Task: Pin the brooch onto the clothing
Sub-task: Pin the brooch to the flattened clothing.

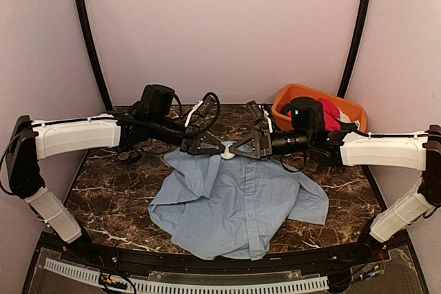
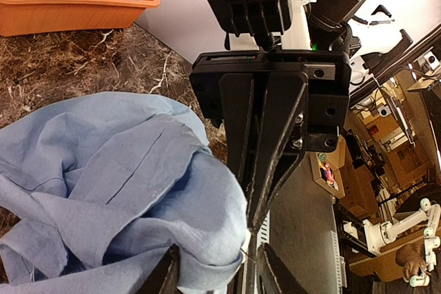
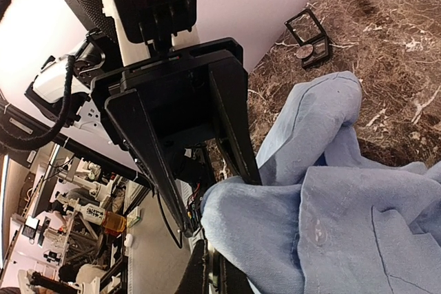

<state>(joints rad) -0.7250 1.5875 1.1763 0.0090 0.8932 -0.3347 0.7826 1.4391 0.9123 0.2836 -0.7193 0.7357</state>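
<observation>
Brooch [image 3: 305,51], probably the upper-right disc, lies beyond the left gripper [image 3: 222,206].
Right gripper [image 2: 253,228] pinches the shirt's [image 2: 103,184] raised fold; left straddles it, grip unclear.

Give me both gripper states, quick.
Left gripper: jaws around a fold of the light blue button-up shirt; whether it grips cannot be told.
Right gripper: closed, pinching the shirt's edge.

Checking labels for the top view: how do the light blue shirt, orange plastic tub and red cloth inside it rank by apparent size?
1. Light blue button-up shirt
2. Orange plastic tub, partly hidden behind the right arm
3. Red cloth, only partly visible
</observation>
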